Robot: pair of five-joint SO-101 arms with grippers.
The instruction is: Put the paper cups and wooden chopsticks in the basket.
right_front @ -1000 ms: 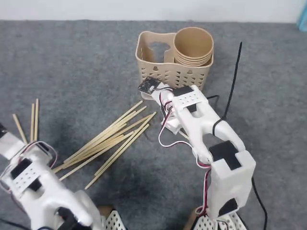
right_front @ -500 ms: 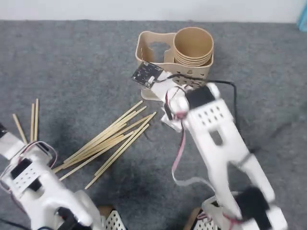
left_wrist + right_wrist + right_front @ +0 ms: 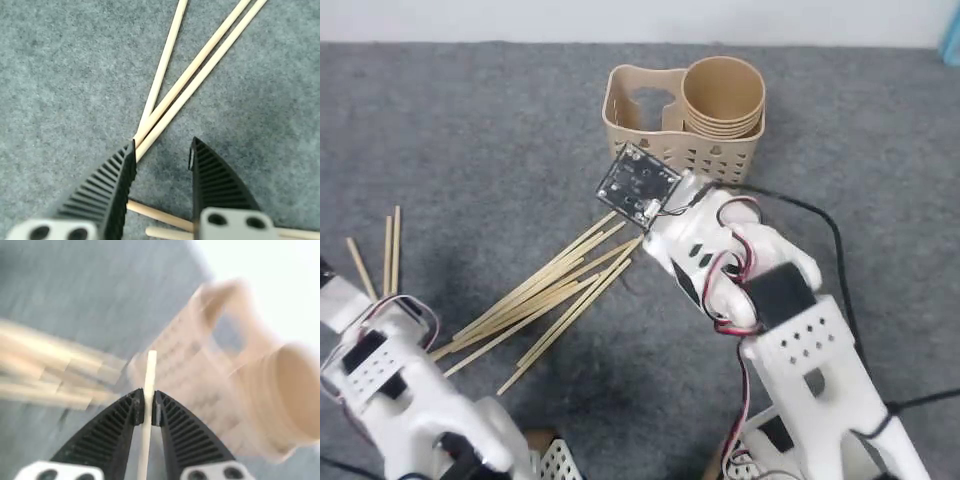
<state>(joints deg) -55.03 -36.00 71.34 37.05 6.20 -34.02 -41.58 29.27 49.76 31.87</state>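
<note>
1. The paper cups point(image 3: 723, 95) stand nested in one stack inside the basket point(image 3: 670, 155), in the compartment beside its handle cut-out. This part of the task appears complete.
2. The right gripper point(image 3: 148, 399) has its jaws clamped on a single chopstick point(image 3: 148, 370) and holds it just in front of the basket, short of the rim.
3. A bundle of chopsticks point(image 3: 555, 285) lies on the grey mat point(image 3: 470, 130) near the basket's front. Some stray chopsticks point(image 3: 380, 250) lie well apart from the basket.
4. The left gripper point(image 3: 162, 150) has its jaws apart and grips nothing. It hangs low over several chopsticks point(image 3: 197, 67), well apart from the basket. Which group these belong to cannot be told.
5. No chopstick is seen inside the basket. In my judgement the chopstick work has barely begun.
</note>
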